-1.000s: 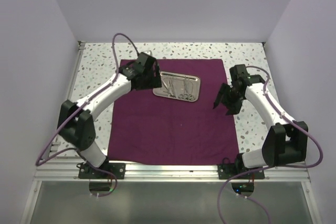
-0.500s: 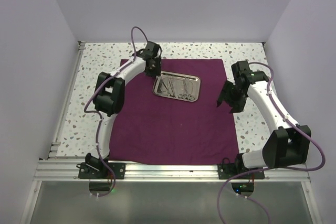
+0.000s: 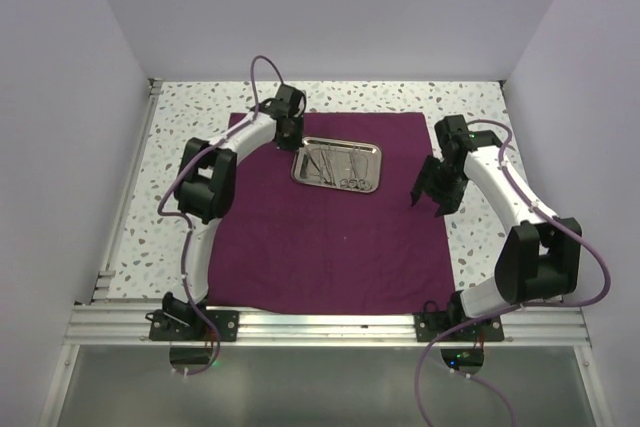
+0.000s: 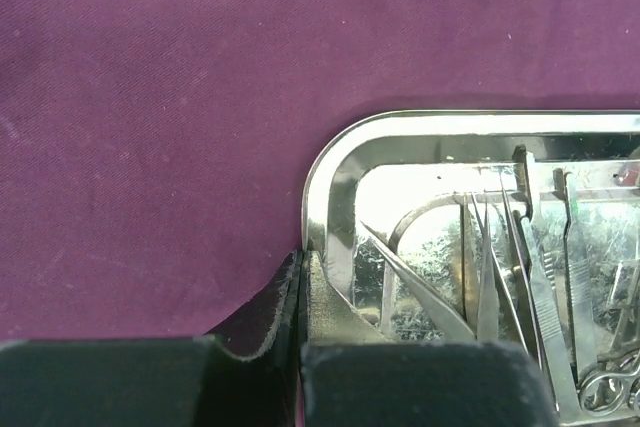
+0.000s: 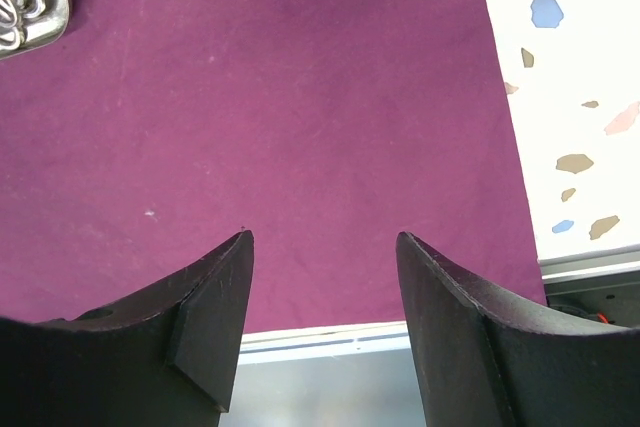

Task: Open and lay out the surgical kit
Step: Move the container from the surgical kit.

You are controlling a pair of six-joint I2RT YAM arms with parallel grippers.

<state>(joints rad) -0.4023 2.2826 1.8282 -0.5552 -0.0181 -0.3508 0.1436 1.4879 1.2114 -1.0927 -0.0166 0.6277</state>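
Since the cloth wrap (image 3: 330, 247) lies flat and fully spread on the speckled table (image 3: 180, 147), unwrapping looks done and the layout is what's left. Steel tray (image 4: 330, 162) sits on the far half of the wrap, roughly centred, with tweezers (image 4: 540, 287) and scissors (image 4: 600, 387) inside it, none laid out yet.

Left gripper (image 4: 301, 262) is at the tray's left rim, jaws fully together with no gap. The rim lip runs right into the seam between the fingers, so it may be pinched there, but I can't tell from the wrist view. My guess at the intent: take the tray by its edge to shift or steady it.

Right gripper (image 5: 325, 242) hovers above the wrap's right side, near its edge and well apart from the tray. Its jaws are wide apart and hold nothing; it's probably parked clear, ready to pick instruments.
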